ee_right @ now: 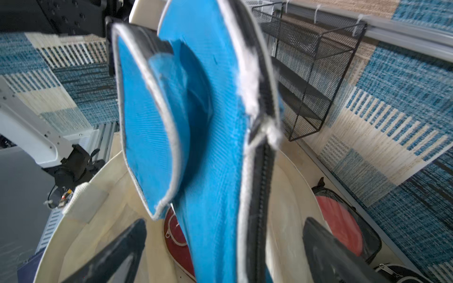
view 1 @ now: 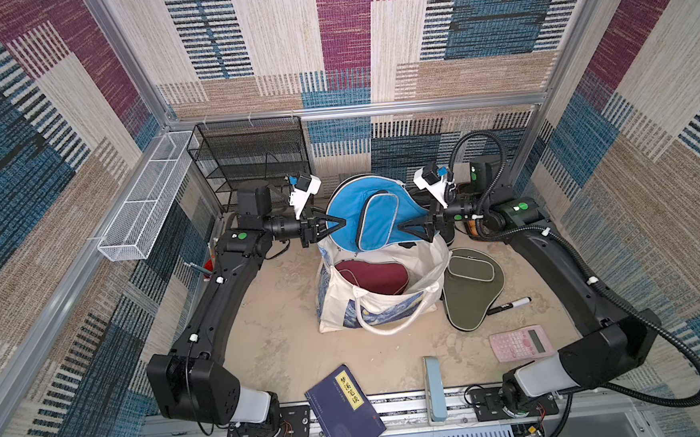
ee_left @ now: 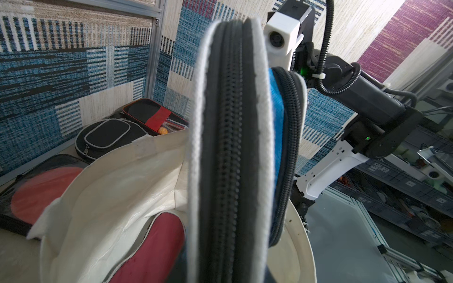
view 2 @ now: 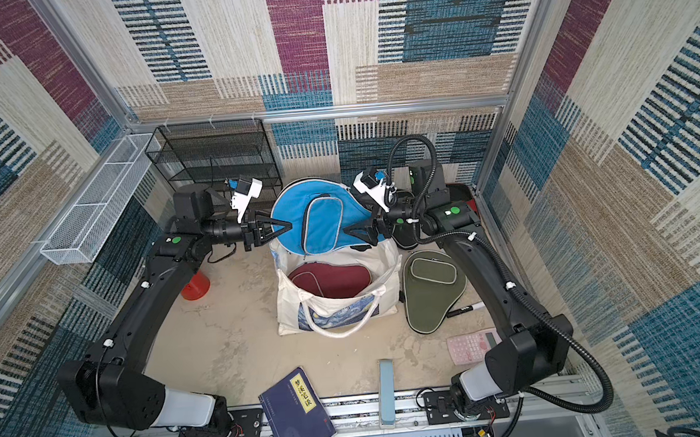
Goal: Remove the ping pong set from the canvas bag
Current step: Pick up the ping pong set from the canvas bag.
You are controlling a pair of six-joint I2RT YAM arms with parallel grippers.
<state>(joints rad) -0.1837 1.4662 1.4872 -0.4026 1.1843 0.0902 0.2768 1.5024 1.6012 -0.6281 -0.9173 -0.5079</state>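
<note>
A blue paddle cover (view 1: 352, 211) (view 2: 294, 214) of the ping pong set hangs upright above the mouth of the canvas bag (view 1: 334, 301) (view 2: 291, 310). My left gripper (view 1: 342, 221) (view 2: 288, 224) is shut on its rim; the left wrist view shows the cover's zip edge (ee_left: 228, 147). My right gripper (view 1: 399, 227) (ee_right: 224, 221) is open, its fingers (ee_right: 117, 250) standing apart on either side of the cover (ee_right: 210, 122). A maroon cover (view 1: 370, 274) (ee_left: 152, 245) lies inside the bag. An olive cover (view 1: 469, 287) lies on the table right of the bag. A black cover (ee_left: 107, 139) and a black case with a red band (ee_left: 157, 116) sit behind.
A pink calculator (view 1: 518, 342), a black marker (view 1: 507, 305), a dark blue book (view 1: 345, 411) and a pale blue box (view 1: 433, 389) lie near the front. A black mesh shelf (view 1: 253, 163) and a white wire basket (view 1: 147, 198) stand back left. A red cup (view 2: 195, 286) sits under my left arm.
</note>
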